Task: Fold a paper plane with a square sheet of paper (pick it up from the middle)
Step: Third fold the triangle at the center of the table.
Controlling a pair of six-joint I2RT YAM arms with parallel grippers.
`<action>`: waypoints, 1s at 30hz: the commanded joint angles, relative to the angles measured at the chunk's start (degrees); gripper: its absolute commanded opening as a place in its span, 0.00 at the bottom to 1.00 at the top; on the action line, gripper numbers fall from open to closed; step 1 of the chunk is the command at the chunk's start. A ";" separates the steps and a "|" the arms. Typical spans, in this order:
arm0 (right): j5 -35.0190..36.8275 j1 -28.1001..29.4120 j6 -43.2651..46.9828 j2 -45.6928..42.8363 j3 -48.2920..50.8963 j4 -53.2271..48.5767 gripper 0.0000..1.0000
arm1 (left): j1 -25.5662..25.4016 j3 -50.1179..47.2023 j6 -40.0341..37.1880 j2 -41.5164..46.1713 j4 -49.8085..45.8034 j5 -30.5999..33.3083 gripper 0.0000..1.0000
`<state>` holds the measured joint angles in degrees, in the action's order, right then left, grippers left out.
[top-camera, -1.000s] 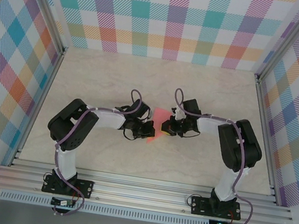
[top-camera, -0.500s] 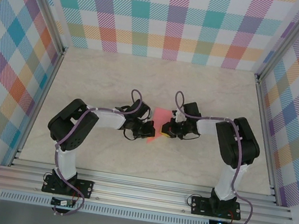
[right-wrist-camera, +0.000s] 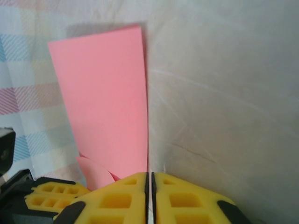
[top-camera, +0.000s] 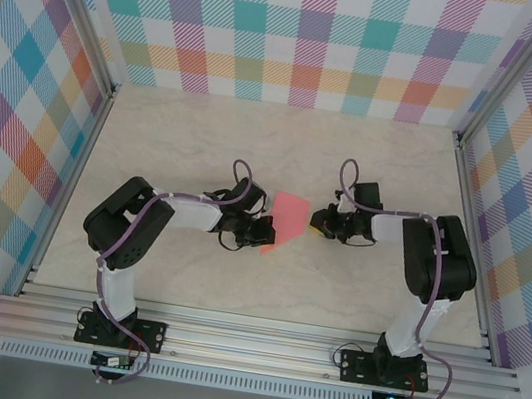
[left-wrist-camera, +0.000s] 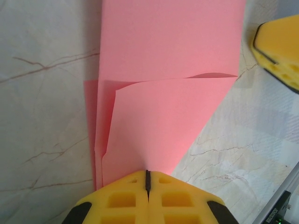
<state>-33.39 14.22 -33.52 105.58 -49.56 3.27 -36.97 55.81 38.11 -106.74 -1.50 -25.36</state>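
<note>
The salmon-pink sheet of paper [top-camera: 289, 217] lies mid-table, folded into layers with one slanted flap [left-wrist-camera: 168, 70]; it is a folded strip, not a dart-shaped paper plane. My left gripper [top-camera: 263, 231] is shut on the paper's near-left corner, and the layers run into its yellow jaws [left-wrist-camera: 147, 179]. My right gripper [top-camera: 320, 225] sits just right of the paper, a small gap away, with its jaws together bar a hairline slit [right-wrist-camera: 150, 179] and nothing between them. The paper's long edge [right-wrist-camera: 105, 93] lines up with that slit. One right fingertip [left-wrist-camera: 278, 46] shows beside the paper.
The marble-patterned tabletop [top-camera: 382, 167] is bare around the paper. Checked walls [top-camera: 312, 35] close off the back and both sides. An aluminium rail [top-camera: 254, 337] runs along the near edge by the arm bases.
My right gripper has slid right, off the paper it was pressing, and now sits beside it. The paper's right part is uncovered. The left gripper has held still.
</note>
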 commanded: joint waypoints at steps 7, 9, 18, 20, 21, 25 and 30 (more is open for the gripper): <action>-3.08 0.01 0.36 -2.46 -2.44 -8.50 0.36 | -0.03 3.12 -2.09 5.67 -5.21 1.26 0.13; -3.24 0.42 0.28 -2.68 -2.38 -9.03 0.37 | -0.03 4.61 -2.70 6.25 -6.70 2.99 0.15; -5.65 1.86 -1.06 -1.99 -3.59 -9.44 0.40 | 0.67 10.38 -5.02 1.39 -10.99 7.05 0.16; -6.36 2.16 -1.19 -1.71 -4.03 -9.42 0.41 | 0.67 10.80 -5.02 1.01 -11.42 7.69 0.15; -6.94 2.26 -1.20 -1.62 -4.29 -9.19 0.41 | 0.73 10.88 -5.03 0.93 -11.51 7.89 0.15; -8.39 2.54 -1.40 -0.92 -5.38 -8.46 0.43 | 0.76 11.24 -5.41 0.87 -12.21 8.05 0.15; -8.49 2.57 -1.24 0.81 -7.51 -9.49 0.44 | 0.76 10.46 -5.25 2.42 -11.86 8.74 0.16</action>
<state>-40.03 16.51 -34.50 104.77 -55.33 -5.50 -36.80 65.63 33.58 -105.32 -12.16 -17.82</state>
